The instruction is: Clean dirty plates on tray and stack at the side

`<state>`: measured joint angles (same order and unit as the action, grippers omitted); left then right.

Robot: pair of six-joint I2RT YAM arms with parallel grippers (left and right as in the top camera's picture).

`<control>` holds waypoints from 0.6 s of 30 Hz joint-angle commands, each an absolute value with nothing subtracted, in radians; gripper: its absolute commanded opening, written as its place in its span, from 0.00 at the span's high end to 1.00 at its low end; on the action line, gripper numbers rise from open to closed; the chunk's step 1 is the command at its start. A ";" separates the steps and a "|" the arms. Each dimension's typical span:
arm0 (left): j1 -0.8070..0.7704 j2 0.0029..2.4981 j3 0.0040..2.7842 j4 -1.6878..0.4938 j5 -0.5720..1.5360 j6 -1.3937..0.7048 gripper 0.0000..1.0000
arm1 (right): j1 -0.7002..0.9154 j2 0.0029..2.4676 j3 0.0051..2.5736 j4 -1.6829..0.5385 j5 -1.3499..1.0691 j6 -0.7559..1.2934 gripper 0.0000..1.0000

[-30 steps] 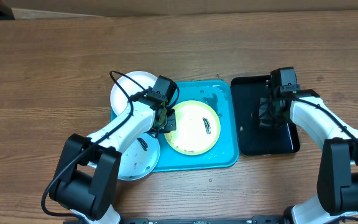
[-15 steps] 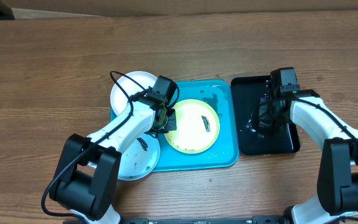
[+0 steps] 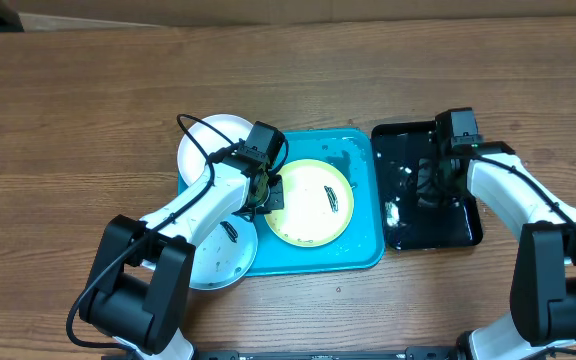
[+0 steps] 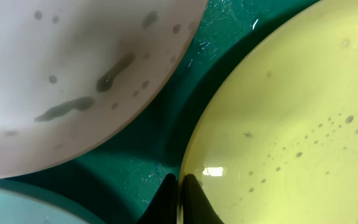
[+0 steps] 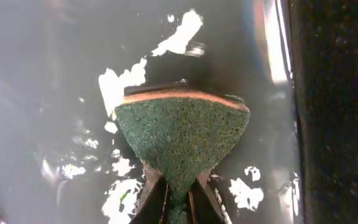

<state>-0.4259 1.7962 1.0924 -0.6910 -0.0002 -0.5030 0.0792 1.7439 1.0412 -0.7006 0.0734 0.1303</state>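
Two grips, two risks. Your left pincer (image 4: 179,182) pinches the wet rim of the yellow-green plate (image 3: 310,203) on the tray (image 3: 364,252): it may slip. Your right pincer (image 5: 178,194) clamps the sponge (image 5: 182,134) in the black tray (image 3: 408,236): it may drip.

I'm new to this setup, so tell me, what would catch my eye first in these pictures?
First, the yellow-green plate on the turquoise tray at the table's centre, with the left end effector pinching its left rim. Then, on the right, the green sponge squeezed in the right end effector over the wet, glossy black tray.
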 commanded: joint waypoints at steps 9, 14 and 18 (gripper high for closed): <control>-0.432 1.810 1.084 -0.691 0.001 -0.513 0.96 | 0.078 1.703 1.278 -0.979 0.039 0.129 0.96; -0.432 1.810 1.084 -0.691 0.001 -0.513 0.83 | 0.078 1.704 1.253 -1.004 0.027 0.129 0.96; -0.432 1.810 1.084 -0.691 0.001 -0.513 0.96 | 0.078 1.704 1.250 -1.000 0.024 0.128 0.96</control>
<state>-0.4259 1.7966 1.0924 -0.6907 0.0002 -0.5076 0.0792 1.7306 1.2537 -1.0061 0.0345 0.1299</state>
